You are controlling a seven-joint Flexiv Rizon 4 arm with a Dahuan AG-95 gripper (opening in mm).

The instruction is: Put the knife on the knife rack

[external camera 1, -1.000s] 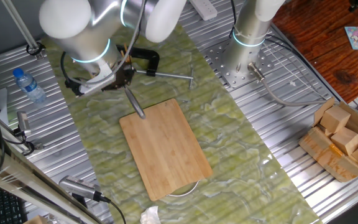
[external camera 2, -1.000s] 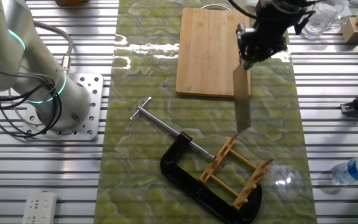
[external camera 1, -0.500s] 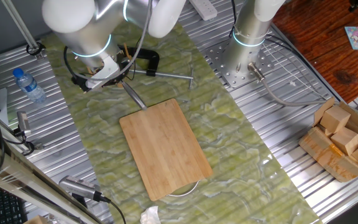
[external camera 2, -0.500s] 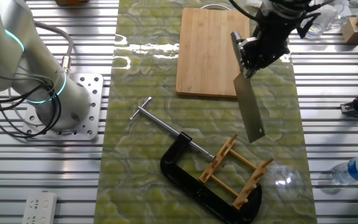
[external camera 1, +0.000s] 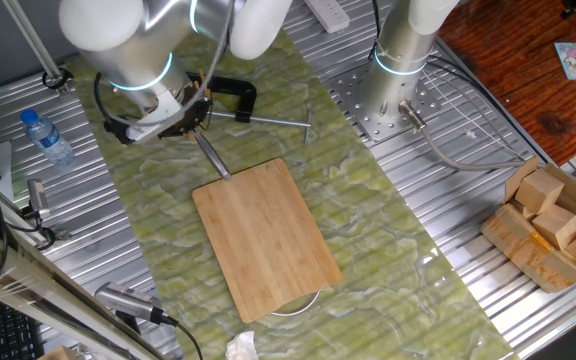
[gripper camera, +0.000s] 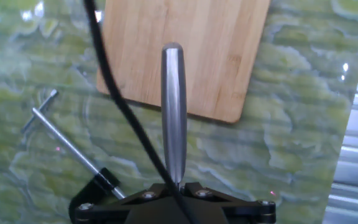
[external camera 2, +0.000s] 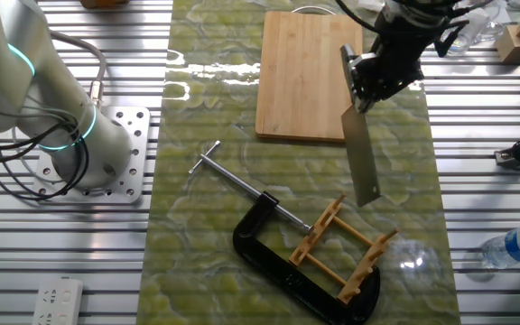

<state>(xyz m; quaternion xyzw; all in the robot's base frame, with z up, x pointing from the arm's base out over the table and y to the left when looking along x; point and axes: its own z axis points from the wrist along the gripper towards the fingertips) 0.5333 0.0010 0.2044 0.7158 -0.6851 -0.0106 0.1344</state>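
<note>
My gripper [external camera 2: 368, 83] is shut on the knife where blade and handle meet. The dark grey blade [external camera 2: 361, 162] hangs down in the air, its tip just above the near end of the knife rack [external camera 2: 341, 248]. The slim silver handle [external camera 2: 346, 65] points toward the cutting board [external camera 2: 301, 72]. The hand view shows the handle [gripper camera: 174, 112] running out from the gripper [gripper camera: 176, 186] over the board's edge [gripper camera: 185, 50]. In one fixed view the handle [external camera 1: 212, 160] sticks out below the gripper [external camera 1: 173, 115]; the arm hides the rack there.
A black C-clamp [external camera 2: 273, 262] with a metal rod [external camera 2: 237, 181] lies around the rack; it also shows beside the arm [external camera 1: 236, 95]. A water bottle [external camera 1: 46, 135] stands at the table's left, and wooden blocks [external camera 1: 553, 220] lie at the right.
The knife has moved from the board's corner toward the rack. The blade has tilted a little, with the tip closer to the rack.
</note>
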